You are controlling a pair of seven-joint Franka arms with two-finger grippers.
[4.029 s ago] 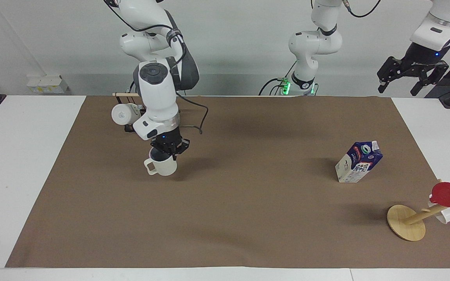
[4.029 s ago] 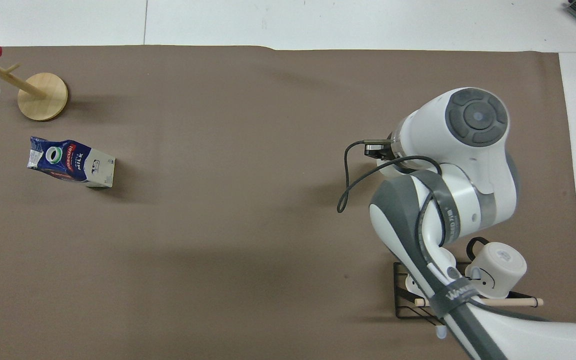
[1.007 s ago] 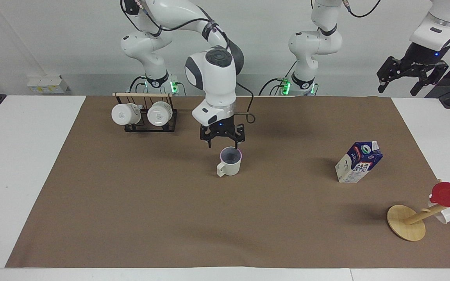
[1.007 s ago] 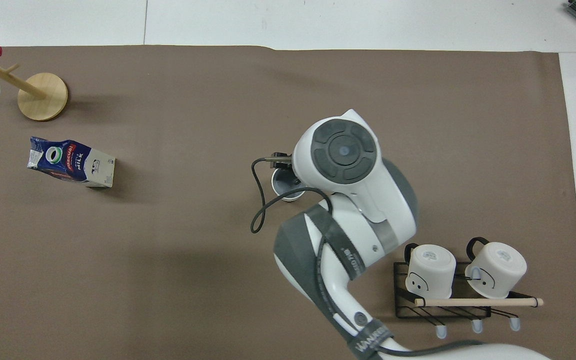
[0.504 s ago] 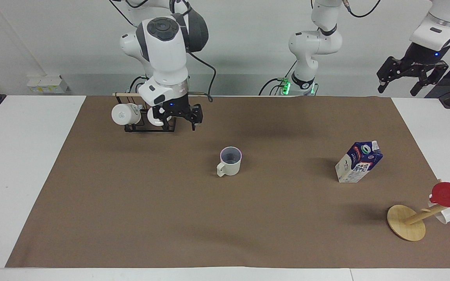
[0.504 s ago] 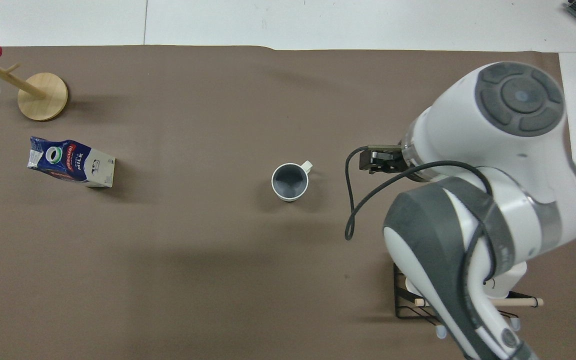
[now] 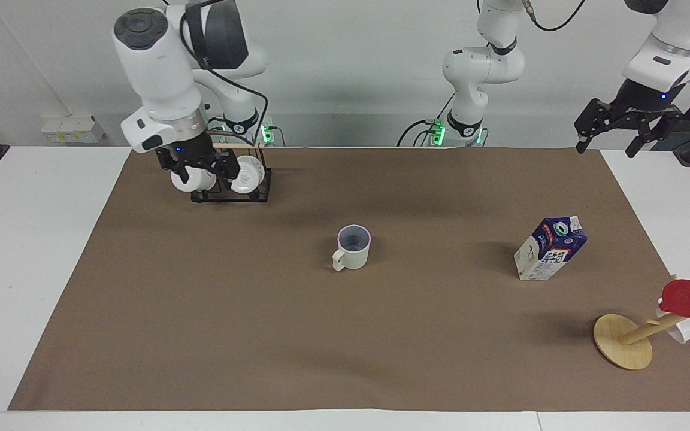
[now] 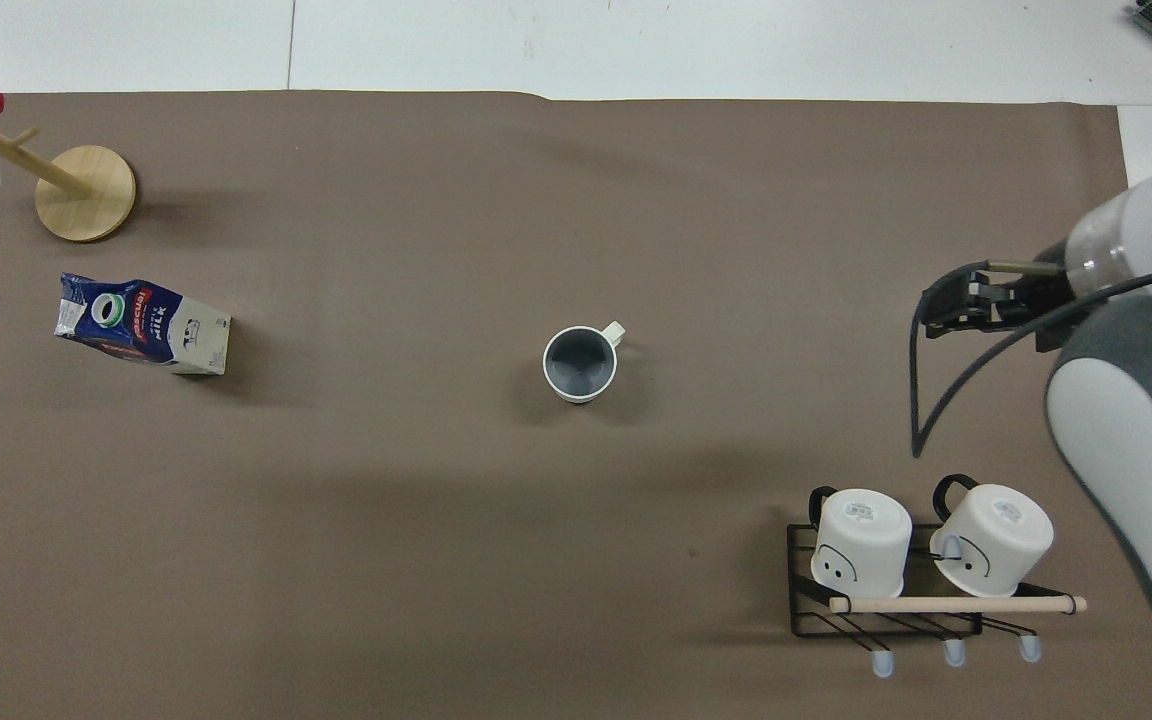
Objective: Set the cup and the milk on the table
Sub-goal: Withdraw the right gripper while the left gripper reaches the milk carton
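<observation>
Standing upright on the mat (image 7: 201, 311), the cup (image 7: 353, 248) holds nothing visible.

A cream-beige cup (image 7: 353, 248) with a greyish-lavender inside is seen on the brown mat (image 7: 261, 335) of the white worktop (image 7: 21, 239); the milk (image 7: 550, 248) is printed dark blue over white.

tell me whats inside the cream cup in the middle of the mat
Nothing visible: the cup stands upright on the brown mat, and the overhead view shows only its bare greyish inside. No end effector covers it.
</observation>
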